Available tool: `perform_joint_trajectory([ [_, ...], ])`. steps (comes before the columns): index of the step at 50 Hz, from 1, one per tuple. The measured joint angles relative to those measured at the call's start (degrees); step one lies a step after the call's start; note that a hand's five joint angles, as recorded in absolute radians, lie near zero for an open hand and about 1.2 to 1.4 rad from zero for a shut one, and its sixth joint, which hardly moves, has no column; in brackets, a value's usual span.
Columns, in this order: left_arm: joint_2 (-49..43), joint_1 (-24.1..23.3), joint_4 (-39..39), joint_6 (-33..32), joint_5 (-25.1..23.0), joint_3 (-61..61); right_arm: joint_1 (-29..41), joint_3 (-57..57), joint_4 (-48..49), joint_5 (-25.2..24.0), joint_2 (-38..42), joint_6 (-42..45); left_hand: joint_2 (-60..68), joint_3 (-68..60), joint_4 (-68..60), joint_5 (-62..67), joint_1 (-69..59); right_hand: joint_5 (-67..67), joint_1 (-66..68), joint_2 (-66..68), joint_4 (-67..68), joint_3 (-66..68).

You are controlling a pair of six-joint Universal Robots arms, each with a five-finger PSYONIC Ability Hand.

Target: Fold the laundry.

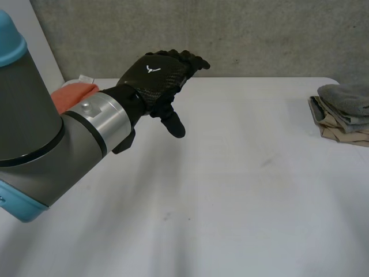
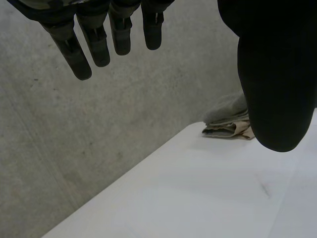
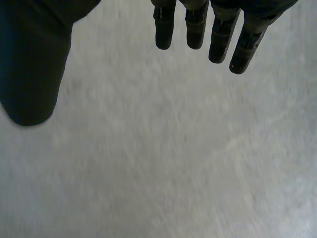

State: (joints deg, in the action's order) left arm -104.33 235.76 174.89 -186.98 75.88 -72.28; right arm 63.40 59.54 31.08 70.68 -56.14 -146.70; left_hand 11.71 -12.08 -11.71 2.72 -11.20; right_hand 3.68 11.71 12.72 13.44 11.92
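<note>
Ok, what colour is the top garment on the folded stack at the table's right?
The top garment is grey; clearest in the head view.

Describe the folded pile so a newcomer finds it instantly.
On the white table, look to the far corner on the robot's right. The folded pile sits there. It is grey on top and beige underneath, unlike the orange cloth at the other side, behind the left arm.

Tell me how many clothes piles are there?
2. A folded grey and beige cloth stack at the table's right edge; an orange cloth pile at left, partly behind the grey left arm. More may hide there.
</note>
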Motion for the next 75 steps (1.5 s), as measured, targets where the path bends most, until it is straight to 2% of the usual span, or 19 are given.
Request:
perform_joint_trajectory([
  [8, 1.38, 0.07, 0.02, -0.01, -0.82, -1.05, 15.45, 11.98, -0.17, 0.75, -12.57, -11.14, 0.00, 0.02, 0.00, -0.14, 0.00, 0.00, 0.00, 0.00, 0.00, 0.00],
  [13, 2.57, 1.48, 0.14, -0.17, -3.40, -3.16, 29.05, 23.16, -0.49, -0.11, -18.89, -20.42, -0.12, 0.11, 0.05, -0.15, 0.00, 0.00, 0.00, 0.00, 0.00, 0.00],
  [20, 2.93, 8.49, 1.62, -0.68, -5.02, -4.84, 41.40, 34.20, -0.19, 0.21, -19.93, -22.02, -0.12, 0.11, 0.14, -0.14, 0.09, 0.00, 0.00, 0.00, 0.00, 0.00],
  [21, 2.62, 11.31, 2.95, -0.86, -4.98, -5.03, 43.59, 36.70, -0.12, 0.37, -19.77, -21.14, -0.12, 0.11, 0.14, -0.14, 0.09, 0.00, 0.00, 0.00, 0.00, 0.00],
  [25, 1.01, 16.02, 5.97, -1.79, -4.77, -4.95, 45.47, 39.51, -0.19, 0.58, -19.45, -19.30, -0.12, 0.11, 0.14, -0.14, 0.07, -0.01, 0.00, 0.00, 0.00, -0.04],
  [26, -1.62, 20.43, 9.14, -3.86, -4.52, -4.42, 46.23, 41.70, -0.30, 0.71, -19.19, -17.09, -0.13, 0.11, 0.14, -0.14, 0.05, -0.01, 0.00, 0.00, 0.00, 0.00],
  [31, -7.58, 26.76, 13.46, -9.60, -4.23, -2.42, 46.25, 44.13, -0.40, 0.79, -18.98, -13.98, -0.12, 0.11, 0.14, -0.14, 0.05, -0.01, 0.00, 0.00, 0.00, 0.00],
  [33, -13.66, 30.33, 15.41, -15.18, -4.18, 0.34, 45.93, 45.64, -0.46, 0.81, -18.79, -11.99, -0.13, 0.11, 0.14, -0.14, 0.05, -0.01, 0.00, 0.00, 0.00, 0.00],
  [37, -21.84, 32.63, 15.95, -21.57, -4.17, 4.89, 45.41, 46.93, -0.49, 0.83, -18.24, -10.84, 2.17, -2.07, -2.01, 1.57, -2.59, -0.01, 0.00, 0.00, 0.00, 0.00],
  [44, -34.99, 33.54, 15.40, -28.64, -3.68, 12.81, 44.88, 48.08, -0.50, 0.78, -17.52, -10.67, 18.93, -18.46, -19.03, 17.94, -20.81, -0.01, 0.00, 0.00, 0.00, 0.00],
  [46, -36.35, 33.51, 15.47, -29.28, -3.22, 13.67, 44.81, 48.15, -0.49, 0.78, -17.47, -10.68, 20.29, -19.85, -20.36, 19.22, -21.85, -0.01, 0.00, 0.00, 0.00, 0.00],
  [47, -37.52, 33.45, 15.70, -29.93, -2.40, 14.41, 44.77, 48.17, -0.49, 0.79, -17.45, -10.68, 37.97, -37.35, -37.07, 35.18, -40.75, -0.01, 0.00, 0.00, 0.00, 0.00],
  [48, -38.10, 33.41, 15.96, -30.32, -1.75, 14.81, 44.72, 48.19, -0.49, 0.80, -17.43, -10.68, 48.04, -46.16, -47.82, 45.27, -50.58, -0.01, 0.00, 0.00, 0.00, 0.00],
  [51, -38.92, 32.85, 17.86, -31.57, 1.38, 15.42, 44.64, 48.16, -0.45, 0.83, -17.44, -10.66, 55.71, -54.40, -56.32, 51.39, -52.58, -0.01, 0.00, 0.00, 0.00, 0.00],
  [55, -36.71, 30.67, 20.84, -32.37, 5.55, 14.31, 44.60, 47.98, -0.42, 0.98, -17.51, -10.64, 56.50, -55.73, -56.76, 51.39, -52.58, -0.01, 0.00, 0.00, 0.00, 0.00],
  [60, -30.18, 26.61, 22.19, -30.01, 7.48, 9.93, 44.56, 47.72, -0.41, 1.75, -17.89, -10.63, 56.50, -55.87, -56.90, 51.40, -52.58, -0.01, 0.00, 0.00, 0.00, 0.00],
  [63, -25.48, 23.94, 22.25, -26.27, 7.71, 6.73, 44.53, 47.43, -0.39, 2.59, -18.22, -10.64, 56.50, -55.88, -56.89, 52.82, -52.58, -0.01, 0.00, 0.00, 0.00, 0.00],
  [68, -11.90, 13.06, 20.35, -8.37, 6.99, -4.01, 43.70, 46.10, -0.39, 5.56, -19.26, -10.73, 56.52, -55.89, -56.91, 53.43, -52.58, -0.01, 0.00, 0.00, 0.00, 0.00],
  [75, -7.18, -0.52, 15.51, 9.67, 3.15, -11.31, 41.99, 44.94, -0.41, 7.14, -19.78, -10.89, 53.93, -53.50, -54.16, 52.53, -52.37, -0.01, 0.00, 0.00, 0.00, 0.00],
])
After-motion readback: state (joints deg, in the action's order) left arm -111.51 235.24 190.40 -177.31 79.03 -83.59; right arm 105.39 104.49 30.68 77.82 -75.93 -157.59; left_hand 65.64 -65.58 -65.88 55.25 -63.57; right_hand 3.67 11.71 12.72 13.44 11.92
